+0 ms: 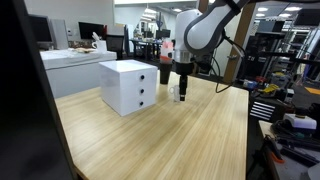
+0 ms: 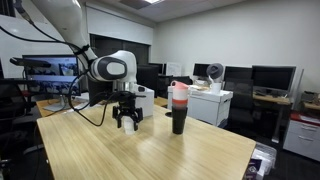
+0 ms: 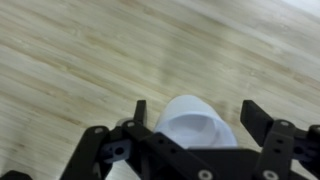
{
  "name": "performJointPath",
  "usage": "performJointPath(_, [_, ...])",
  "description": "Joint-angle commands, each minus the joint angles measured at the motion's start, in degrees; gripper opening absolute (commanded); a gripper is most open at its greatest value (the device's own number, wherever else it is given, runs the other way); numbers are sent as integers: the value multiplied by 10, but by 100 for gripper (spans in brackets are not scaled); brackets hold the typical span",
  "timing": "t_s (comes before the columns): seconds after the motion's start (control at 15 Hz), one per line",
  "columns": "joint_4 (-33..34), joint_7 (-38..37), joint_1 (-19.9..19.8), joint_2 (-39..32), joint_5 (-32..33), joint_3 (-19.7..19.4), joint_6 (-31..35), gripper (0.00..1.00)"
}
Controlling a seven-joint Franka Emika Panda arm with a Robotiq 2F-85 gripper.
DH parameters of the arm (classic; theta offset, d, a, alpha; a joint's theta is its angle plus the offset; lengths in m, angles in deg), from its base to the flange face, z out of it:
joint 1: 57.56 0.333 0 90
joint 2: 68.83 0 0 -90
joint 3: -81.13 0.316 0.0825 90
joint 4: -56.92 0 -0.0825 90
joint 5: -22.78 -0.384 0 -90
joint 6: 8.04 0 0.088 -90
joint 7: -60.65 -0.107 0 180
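One white cup [image 3: 190,128] stands on the wooden table [image 3: 70,60], low and right of centre in the wrist view. The gripper [image 3: 195,108] is over it, jaws wide apart, one on each side. In an exterior view a white drawer box [image 1: 128,86] sits just left of centre, near the gripper. In an exterior view a dark tumbler [image 2: 178,108] stands at centre, apart from the gripper.

Open office lab: a pale wood-grain worktop [image 1: 180,140], dark monitors [image 2: 270,76] on desks behind, a grey wall [image 2: 220,40], ceiling light panels [image 1: 152,12] glowing overhead
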State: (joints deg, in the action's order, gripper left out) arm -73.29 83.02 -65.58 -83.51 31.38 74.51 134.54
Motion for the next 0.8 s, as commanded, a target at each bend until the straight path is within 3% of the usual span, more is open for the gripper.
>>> performJointPath(0.0, [8,-20,1,-10,17,2,4,65])
performJointPath(0.27, [28,0,-1,-15,9,7,-69,36])
performJointPath(0.53, [51,29,-6,-7,-6,18,-178,36])
performJointPath(0.73, [63,33,-5,4,-2,20,-216,36])
